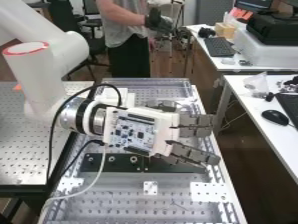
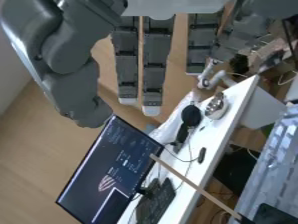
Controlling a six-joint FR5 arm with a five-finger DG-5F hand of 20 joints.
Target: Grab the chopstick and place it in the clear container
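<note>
High view: hand (image 1: 194, 126) at mid-frame, a little right of centre, above the bench (image 1: 169, 210). Arm (image 1: 45, 75) comes in from upper left. Hand open, fingers pointing toward the right side of the frame. Circuit board (image 1: 133, 132) on the back of the hand, near centre.

Wrist view: fingers (image 2: 156, 60) extended, nearly straight, with gaps between them. Thumb (image 2: 70, 65) stands off to one side, well apart from the fingers. Pale tips on some fingers.

Chopstick (image 2: 193, 185): thin, pale, slanting, seen in the wrist view beyond the fingertips. Visible gap between it and both fingers and thumb; the hand is not gripping it. One end shows against the edge of the monitor (image 2: 110, 172), the other by a dark object (image 2: 271, 215). Cannot tell what that object is, or whether it touches the chopstick.

Bench, high view: black bar (image 1: 183, 166) crosses below and partly behind the hand. White plate (image 1: 209, 192) lies lower right of centre. Pale cable (image 1: 90, 186) curves through lower left.
</note>
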